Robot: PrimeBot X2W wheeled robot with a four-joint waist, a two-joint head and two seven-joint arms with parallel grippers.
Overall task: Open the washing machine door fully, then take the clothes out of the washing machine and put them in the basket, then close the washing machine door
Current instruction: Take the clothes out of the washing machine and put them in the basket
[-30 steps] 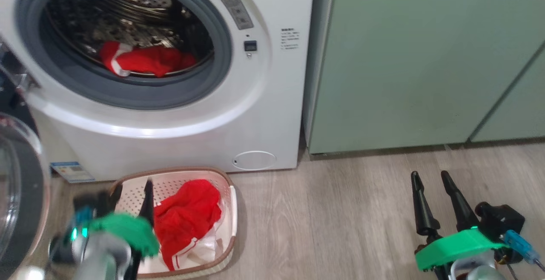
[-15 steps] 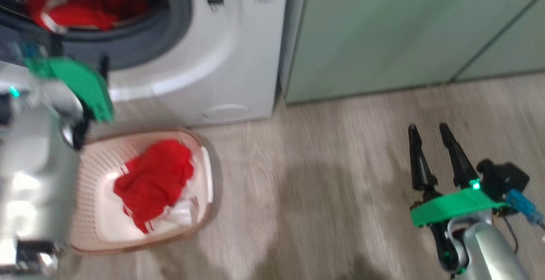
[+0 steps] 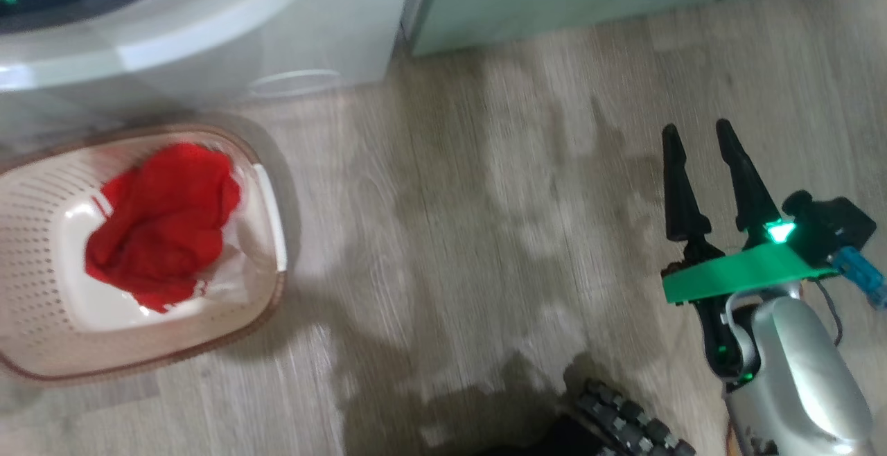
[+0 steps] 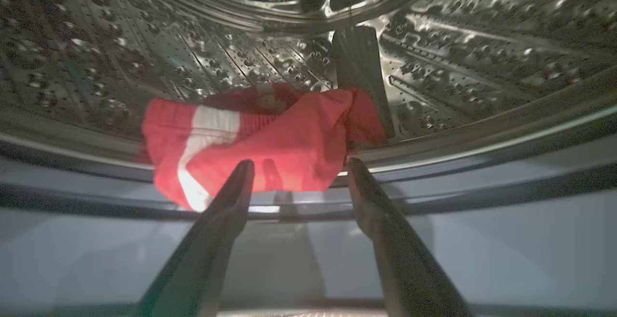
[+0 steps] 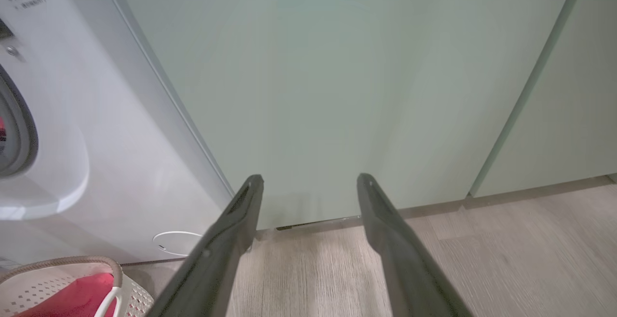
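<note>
The left end effector [image 4: 300, 163] is poked into the mouth of the washing machine [image 3: 208, 26]. Its two dark fingers are spread wide with nothing caught between them, and their tips are about level with the lower lip of the steel drum [image 4: 144, 42]. Just past those tips lies a red garment with a white stripe [image 4: 270, 134], crumpled at the front of the drum and resting against a dark paddle [image 4: 359, 66] on the drum wall. I cannot tell whether either fingertip actually touches the cloth. The grey rubber ring [image 4: 482, 177] curves across just under the garment. Well off to the robot's right, the right end effector [image 3: 696, 127] hangs above the wooden floor [image 3: 450, 234]. Its fingers are parted and empty too, and they point toward the pale green cabinets [image 5: 361, 66] beside the machine. The basket [image 3: 41, 345] sits on the floor just in front of the machine, to the left of the round service cap [image 3: 294, 82]. A red cloth [image 3: 159, 220] with a bit of white showing is heaped in the basket's middle. The view from the head is rather smeared, so finer detail on the machine's front is lost.
</note>
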